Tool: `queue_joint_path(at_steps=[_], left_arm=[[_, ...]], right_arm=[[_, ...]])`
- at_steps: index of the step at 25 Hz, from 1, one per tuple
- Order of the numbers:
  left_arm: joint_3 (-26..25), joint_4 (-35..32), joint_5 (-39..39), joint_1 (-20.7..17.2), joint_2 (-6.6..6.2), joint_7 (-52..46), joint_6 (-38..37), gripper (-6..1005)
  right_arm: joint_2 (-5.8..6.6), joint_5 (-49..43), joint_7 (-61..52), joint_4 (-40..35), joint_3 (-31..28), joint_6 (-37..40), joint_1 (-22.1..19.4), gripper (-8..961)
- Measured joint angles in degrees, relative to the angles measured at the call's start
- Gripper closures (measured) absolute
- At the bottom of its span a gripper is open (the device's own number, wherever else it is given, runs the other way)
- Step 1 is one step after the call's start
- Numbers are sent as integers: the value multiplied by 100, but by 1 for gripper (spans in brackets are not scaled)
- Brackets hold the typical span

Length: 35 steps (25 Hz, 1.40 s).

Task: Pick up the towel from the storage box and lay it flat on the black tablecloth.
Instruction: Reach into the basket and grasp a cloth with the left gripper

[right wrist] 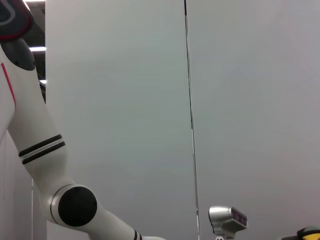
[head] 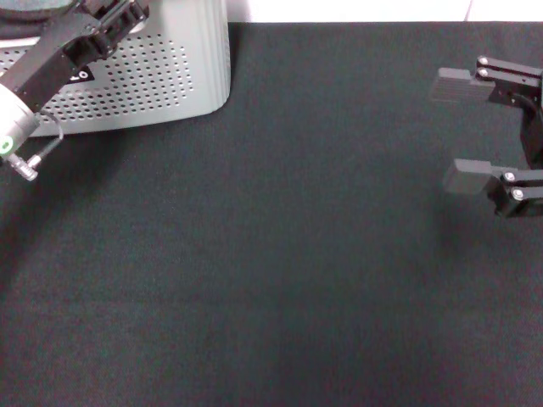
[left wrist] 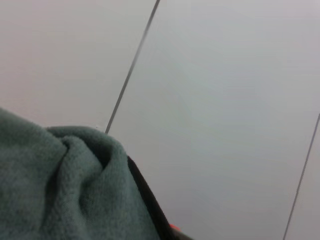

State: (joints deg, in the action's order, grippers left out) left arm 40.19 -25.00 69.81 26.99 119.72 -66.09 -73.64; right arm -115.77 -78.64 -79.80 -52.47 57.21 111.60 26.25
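Note:
The storage box (head: 170,76), light grey with dotted walls, stands at the far left corner of the black tablecloth (head: 280,254). My left arm reaches over the box, and the left gripper (head: 114,21) is above its inside, at the top edge of the head view. In the left wrist view the grey-teal towel (left wrist: 60,190) is bunched into a fold close to the camera, its black edging showing. The head view shows only a bit of the towel. My right gripper (head: 462,131) hangs open over the right side of the cloth, holding nothing.
A pale wall with thin dark seams (left wrist: 225,100) fills the background of both wrist views. Part of a white robot arm (right wrist: 35,145) appears in the right wrist view. The black cloth stretches across the middle and the near side.

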Motion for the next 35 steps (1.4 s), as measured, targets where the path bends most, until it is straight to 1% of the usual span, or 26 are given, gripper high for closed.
queue_joint_path(at_steps=[6, 9, 16, 20, 23, 27, 28, 30, 32, 33, 35], left_arm=[[22, -173, -13, 1, 17, 473, -76, 264], [0, -193, -22, -24, 21, 852, -247, 265], [27, -212, -442, -336, 31, 2615, -856, 265], [31, -204, -476, -436, 58, 3733, -1121, 265], [34, -128, -616, -452, 83, 4143, -1181, 265], [39, -48, -762, -442, 85, 4255, -1190, 265], [41, -41, -774, -442, 84, 4657, -1226, 265], [41, -37, -774, -444, 86, 4858, -1254, 265], [42, -26, -776, -416, 89, 5386, -1321, 264], [42, -26, -776, -416, 89, 5386, -1321, 264], [41, -6, -820, -375, 89, 5873, -1320, 264]], right_arm=[[2, 5, 0, 0, 0, -17, -4, 175], [2, 7, 0, 0, 0, -19, -6, 175], [6, 8, -14, 0, 0, -31, -15, 176], [11, 8, -12, 0, 0, -33, -15, 177], [11, 8, -7, 0, 0, -38, -14, 177], [15, 43, -4, 0, 0, -42, -9, 177], [18, 51, -3, 0, 0, -42, -8, 177], [21, 64, -1, 0, 0, -47, -7, 177], [21, 65, 4, 0, 0, -50, -6, 178], [21, 65, 5, 0, 0, -51, -6, 178], [20, 66, 6, 0, 0, -62, -6, 178]])
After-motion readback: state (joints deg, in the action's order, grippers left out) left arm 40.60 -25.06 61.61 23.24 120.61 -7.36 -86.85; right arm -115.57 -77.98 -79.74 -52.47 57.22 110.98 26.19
